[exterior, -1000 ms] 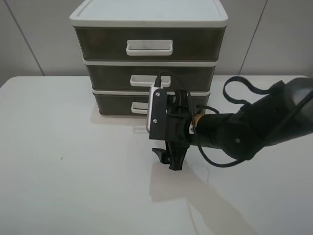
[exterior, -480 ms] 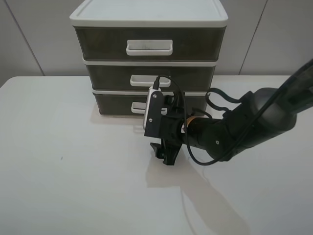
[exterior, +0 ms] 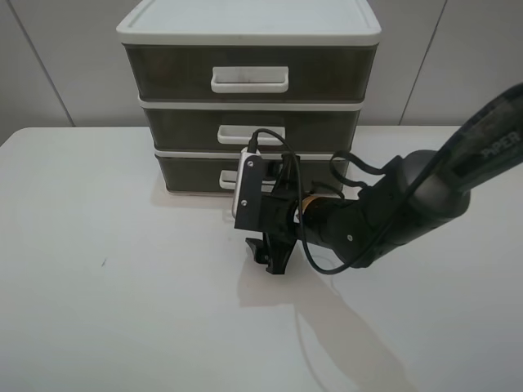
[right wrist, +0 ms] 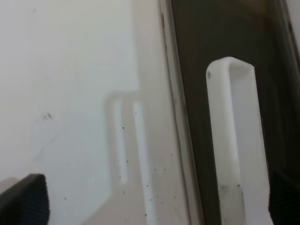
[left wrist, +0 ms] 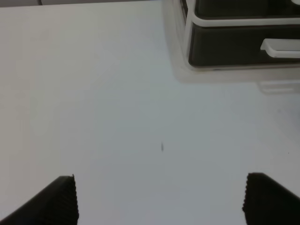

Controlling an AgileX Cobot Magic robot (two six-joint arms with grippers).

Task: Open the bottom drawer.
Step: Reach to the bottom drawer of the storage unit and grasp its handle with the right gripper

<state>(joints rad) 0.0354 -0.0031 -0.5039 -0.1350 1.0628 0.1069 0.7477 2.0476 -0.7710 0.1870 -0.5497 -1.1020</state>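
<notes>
At the front of the 3-drawer unit [exterior: 245,33], the right hand [right wrist: 154,201] faces the bottom drawer [exterior: 192,173]. That drawer is the lowest tier, just above the tabletop [exterior: 98,310], and looks shut. Right jaws are spread wide: the fingertips [right wrist: 23,201] sit at opposite edges of the wrist view, with the white handle [right wrist: 236,140] between them, nearer 1 tip. Contact with the handle: I cannot tell. From the high camera, the wrist block hides most of the handle. Left hand [left wrist: 164,199] hangs over the tabletop off the unit's corner, jaws wide too.
</notes>
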